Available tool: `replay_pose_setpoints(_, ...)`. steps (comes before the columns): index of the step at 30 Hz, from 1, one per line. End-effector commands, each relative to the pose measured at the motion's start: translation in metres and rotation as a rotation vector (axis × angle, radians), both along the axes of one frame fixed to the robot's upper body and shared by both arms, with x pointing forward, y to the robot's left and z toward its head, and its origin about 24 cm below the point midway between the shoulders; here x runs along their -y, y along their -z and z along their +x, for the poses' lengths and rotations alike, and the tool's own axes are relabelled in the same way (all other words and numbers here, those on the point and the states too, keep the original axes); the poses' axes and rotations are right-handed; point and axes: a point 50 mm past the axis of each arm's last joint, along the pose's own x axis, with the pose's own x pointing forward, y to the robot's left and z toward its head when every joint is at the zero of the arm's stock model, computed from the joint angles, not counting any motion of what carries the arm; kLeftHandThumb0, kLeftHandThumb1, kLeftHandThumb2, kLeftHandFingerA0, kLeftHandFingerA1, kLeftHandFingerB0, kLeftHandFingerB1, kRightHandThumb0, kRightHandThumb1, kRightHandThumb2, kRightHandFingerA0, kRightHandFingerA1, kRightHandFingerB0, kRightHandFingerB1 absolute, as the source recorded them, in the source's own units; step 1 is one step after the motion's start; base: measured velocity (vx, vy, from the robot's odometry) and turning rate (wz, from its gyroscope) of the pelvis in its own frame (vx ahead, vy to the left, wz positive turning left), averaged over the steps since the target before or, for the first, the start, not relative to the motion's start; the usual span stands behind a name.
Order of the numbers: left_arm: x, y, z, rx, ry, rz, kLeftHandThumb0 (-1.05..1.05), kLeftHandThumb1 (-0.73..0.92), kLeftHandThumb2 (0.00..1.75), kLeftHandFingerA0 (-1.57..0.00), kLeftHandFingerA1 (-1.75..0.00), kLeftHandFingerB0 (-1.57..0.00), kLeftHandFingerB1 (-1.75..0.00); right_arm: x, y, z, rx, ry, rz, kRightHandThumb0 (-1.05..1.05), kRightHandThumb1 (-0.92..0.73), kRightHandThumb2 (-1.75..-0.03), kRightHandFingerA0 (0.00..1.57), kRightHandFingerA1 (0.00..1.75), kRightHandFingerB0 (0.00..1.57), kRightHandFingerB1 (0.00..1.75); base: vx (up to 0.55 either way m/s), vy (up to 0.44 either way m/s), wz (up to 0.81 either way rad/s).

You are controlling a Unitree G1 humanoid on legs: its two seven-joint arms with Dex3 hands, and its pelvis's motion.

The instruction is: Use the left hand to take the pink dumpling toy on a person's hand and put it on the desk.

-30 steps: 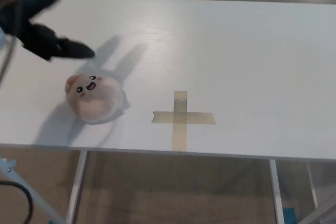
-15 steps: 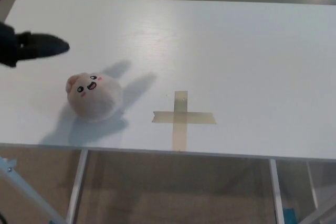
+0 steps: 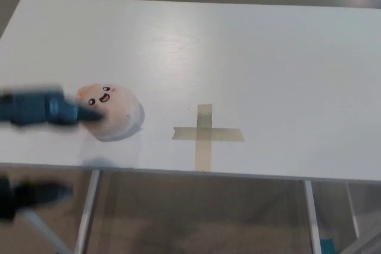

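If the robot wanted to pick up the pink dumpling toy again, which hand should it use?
Probably the left. The left hand, though blurred, is right beside the pink dumpling toy on the left part of the desk. The right hand is not in view.

The left hand (image 3: 36, 110), which was hovering above the upper left of the desk (image 3: 250, 57) a second ago and was sliding out toward the left edge half a second ago, is now dropping low and showing as a blurred blue-and-black shape across the left side of the pink dumpling toy (image 3: 111, 112). Its long shadows are no longer falling on the desk to the toy's right. Whether the fingers are apart or closed is too blurred to tell.
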Motion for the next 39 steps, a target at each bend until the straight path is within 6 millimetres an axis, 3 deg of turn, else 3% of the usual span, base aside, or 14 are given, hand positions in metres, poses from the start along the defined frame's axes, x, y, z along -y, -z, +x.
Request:
replay_pose_setpoints(1,-0.01,0.085,-0.083,-0.721,0.162,-0.136,-0.36,0.52,0.54,-0.74,-0.49,-0.61,-0.42,0.003,0.012,-0.035,-0.106,0.005,-0.044,-0.47,-0.6,-0.58,0.65,0.46,0.64,0.45,0.0,0.0,0.0)
replay_pose_setpoints(4,-0.02,0.116,-0.09,-0.815,0.069,-0.099,-0.36,0.52,0.54,-0.74,-0.48,-0.6,-0.41,0.001,0.016,-0.047,-0.133,0.007,-0.049,-0.48,-0.6,-0.58,0.65,0.46,0.64,0.45,0.0,0.0,0.0)
replay_pose_setpoints(5,-0.023,0.126,-0.09,-0.847,0.034,-0.086,-0.44,0.45,0.72,-0.68,-0.57,-0.55,-0.51,0.001,0.017,-0.049,-0.136,0.009,-0.051,-0.48,-0.6,-0.58,0.66,0.46,0.63,0.44,0.0,0.0,0.0)
replay_pose_setpoints(8,-0.031,0.157,-0.099,-0.948,-0.064,-0.053,-0.44,0.45,0.72,-0.68,-0.57,-0.55,-0.51,0.001,0.02,-0.062,-0.167,0.007,-0.061,-0.49,-0.6,-0.58,0.67,0.46,0.63,0.45,0.0,0.0,0.0)
replay_pose_setpoints(10,-0.038,0.182,-0.097,-0.983,-0.196,-0.091,-0.37,0.53,0.56,-0.76,-0.48,-0.63,-0.42,0.003,0.019,-0.063,-0.168,0.007,-0.066,-0.49,-0.6,-0.58,0.68,0.46,0.64,0.45,0.0,0.0,0.0)
replay_pose_setpoints(12,-0.044,0.217,-0.093,-1.004,-0.446,-0.161,-0.36,0.55,0.57,-0.8,-0.48,-0.68,-0.43,0.003,0.019,-0.065,-0.167,0.003,-0.067,-0.49,-0.6,-0.58,0.68,0.46,0.65,0.45,0.0,0.0,0.0)
replay_pose_setpoints(16,-0.057,0.276,-0.059,-1.051,-0.881,-0.313,-0.38,0.57,0.57,-0.69,-0.44,-0.63,-0.42,0.0,0.02,-0.063,-0.158,-0.001,-0.064,-0.49,-0.6,-0.58,0.68,0.46,0.66,0.45,0.0,0.0,0.0)
replay_pose_setpoints(19,-0.064,0.294,-0.037,-1.072,-1.018,-0.406,-0.3,0.59,0.58,-0.66,-0.48,-0.64,-0.55,0.0,0.02,-0.062,-0.153,-0.004,-0.062,-0.49,-0.6,-0.58,0.68,0.46,0.65,0.45,0.0,0.0,0.0)
replay_pose_setpoints(25,-0.074,0.312,-0.023,-1.05,-1.207,-0.495,-0.28,0.62,0.59,-0.8,-0.63,-0.69,-0.47,-0.003,0.021,-0.063,-0.153,-0.007,-0.053,-0.5,-0.6,-0.58,0.68,0.46,0.62,0.44,0.0,0.0,0.0)
replay_pose_setpoints(26,-0.08,0.315,-0.031,-1.055,-1.227,-0.378,-0.32,0.65,0.6,-0.78,-0.47,-0.65,-0.43,-0.004,0.02,-0.058,-0.142,-0.005,-0.047,-0.49,-0.6,-0.58,0.69,0.47,0.62,0.44,0.0,0.0,0.0)
replay_pose_setpoints(28,-0.097,0.318,-0.05,-1.116,-1.202,-0.138,-0.34,0.68,0.6,-0.77,-0.46,-0.62,-0.42,-0.007,0.019,-0.052,-0.124,0.005,-0.028,-0.49,-0.6,-0.58,0.69,0.46,0.62,0.44,0.0,0.0,0.0)
replay_pose_setpoints(32,-0.103,0.314,-0.045,-1.114,-1.195,-0.245,-0.33,0.68,0.61,-0.81,-0.52,-0.6,-0.42,-0.006,0.019,-0.051,-0.121,0.012,-0.028,-0.49,-0.6,-0.58,0.68,0.46,0.65,0.45,0.0,0.0,0.0)
replay_pose_setpoints(36,-0.096,0.306,-0.021,-1.056,-1.139,-0.382,-0.31,0.63,0.59,-0.75,-0.58,-0.57,-0.41,-0.007,0.015,-0.035,-0.086,0.027,-0.028,-0.49,-0.6,-0.58,0.68,0.46,0.64,0.45,0.0,0.0,0.0)
replay_pose_setpoints(39,-0.095,0.311,-0.028,-1.099,-1.137,-0.354,-0.3,0.62,0.59,-0.7,-0.54,-0.53,-0.39,-0.006,0.016,-0.043,-0.096,0.041,-0.03,-0.49,-0.6,-0.58,0.68,0.46,0.64,0.44,0.0,0.0,0.0)
